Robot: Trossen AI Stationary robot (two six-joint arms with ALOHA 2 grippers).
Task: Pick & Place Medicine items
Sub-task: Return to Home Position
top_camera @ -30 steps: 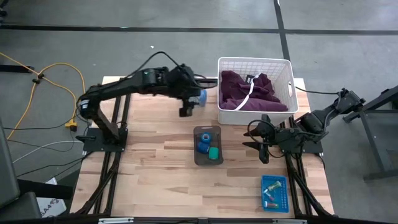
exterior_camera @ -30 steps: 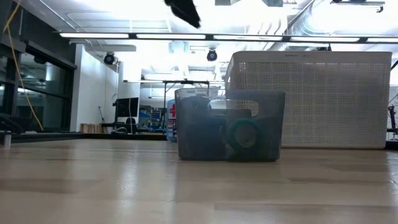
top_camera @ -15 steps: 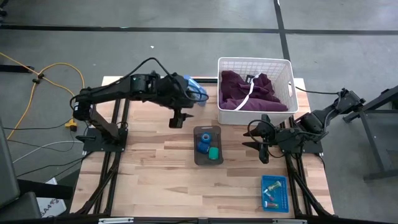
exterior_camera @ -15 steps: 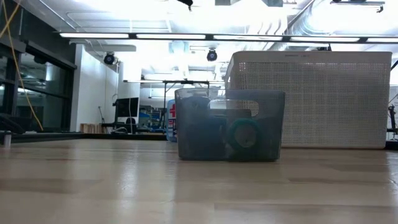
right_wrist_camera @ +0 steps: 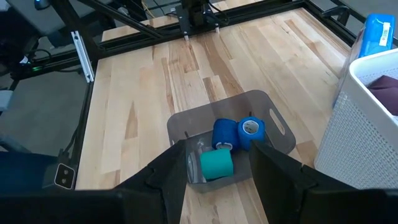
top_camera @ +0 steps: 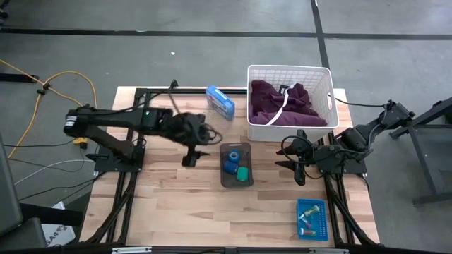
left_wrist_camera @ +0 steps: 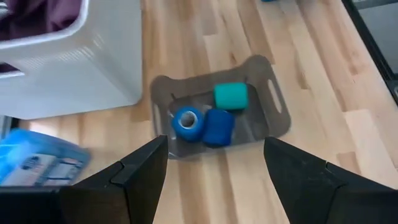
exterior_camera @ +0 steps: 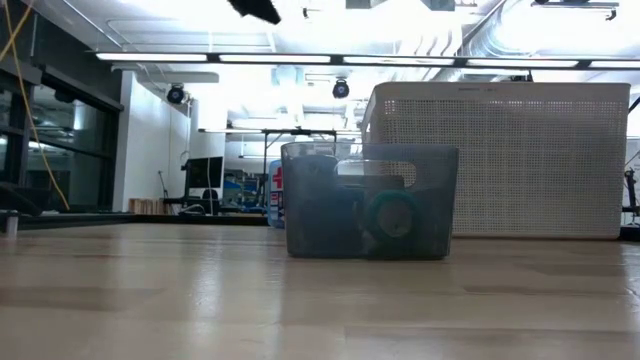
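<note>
Blue and green rolls (top_camera: pixel 232 166) lying inside grey bin (top_camera: pixel 235 147); maroon garment (top_camera: pixel 272 107) in white basket (top_camera: pixel 289 68) beyond bin. Left gripper (top_camera: pixel 191 156) left of bin, right gripper (top_camera: pixel 288 161) right of bin, both empty, jaws apart. Apparently only parking left.

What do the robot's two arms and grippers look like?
The left arm and right arm are matte black, built of slim jointed segments. A thin black cable loops off the left one. The left gripper and right gripper each end in two broad, flat black fingers with angled tips.
</note>
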